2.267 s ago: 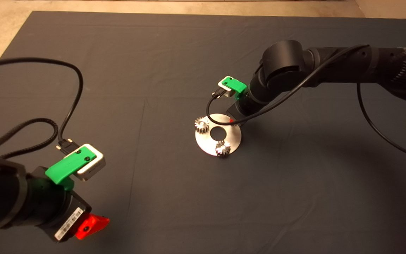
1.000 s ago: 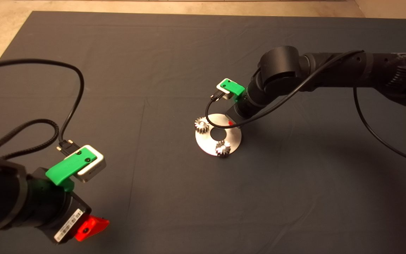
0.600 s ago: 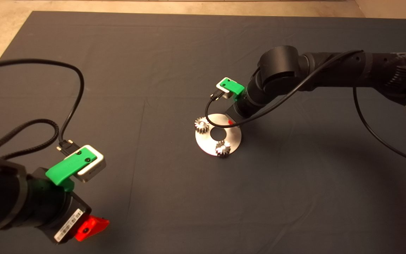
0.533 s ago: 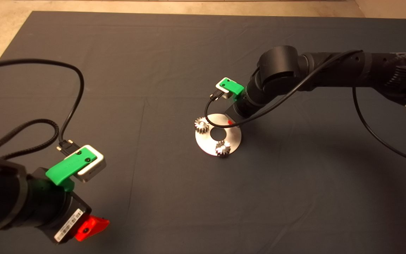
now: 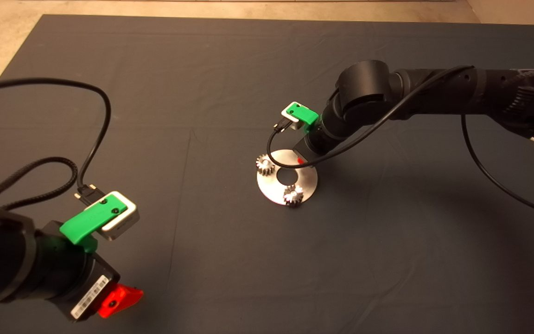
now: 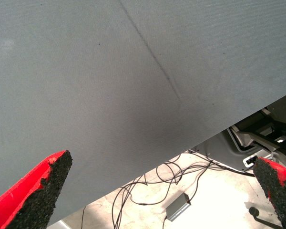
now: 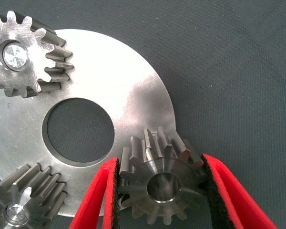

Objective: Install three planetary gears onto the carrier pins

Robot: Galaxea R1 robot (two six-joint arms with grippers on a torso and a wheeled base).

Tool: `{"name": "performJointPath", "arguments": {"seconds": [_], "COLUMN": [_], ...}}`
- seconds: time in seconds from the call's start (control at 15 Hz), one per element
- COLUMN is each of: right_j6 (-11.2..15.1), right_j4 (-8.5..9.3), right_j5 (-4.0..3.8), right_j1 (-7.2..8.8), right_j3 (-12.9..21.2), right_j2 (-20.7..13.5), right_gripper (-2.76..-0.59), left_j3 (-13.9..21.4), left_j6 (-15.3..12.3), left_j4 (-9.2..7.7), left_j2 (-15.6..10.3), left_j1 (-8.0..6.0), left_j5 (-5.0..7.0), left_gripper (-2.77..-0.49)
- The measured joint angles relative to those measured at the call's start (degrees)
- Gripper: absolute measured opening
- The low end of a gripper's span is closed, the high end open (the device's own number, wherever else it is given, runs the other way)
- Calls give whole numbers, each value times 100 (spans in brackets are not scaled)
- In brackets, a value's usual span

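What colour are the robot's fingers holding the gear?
Red fingers with black pads, clearest in the right wrist view.

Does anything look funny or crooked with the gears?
Nothing stands out. Two gears sit flat on their pins on the disc. The third gear sits level between the right gripper's fingers at the disc's edge.

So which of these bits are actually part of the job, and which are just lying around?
Part of the job:
- third gear, held between the right pincer fingers
- two gears already on pins
- shiny disc

Just there:
- left pincer, open, idle at the mat's edge
- dark mat
- floor cables
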Motion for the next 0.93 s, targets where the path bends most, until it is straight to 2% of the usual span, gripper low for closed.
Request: {"name": "performJointPath", "arguments": {"seconds": [0.67,0.93], "right_j6": [-168,-168], "right_j4": [-2,-116], "right_j5": [1,1], "right_j1": [0,0], "right_j3": [0,0], "right_j2": [0,-3], "right_gripper": [-241,-241], "left_j3": [0,0], "left_j6": [0,-2], "left_j4": [-15,-15], "left_j2": [-5,-5], "left_j1": [0,0], "left_j5": [2,2], "left_gripper": [-49,-49]}}
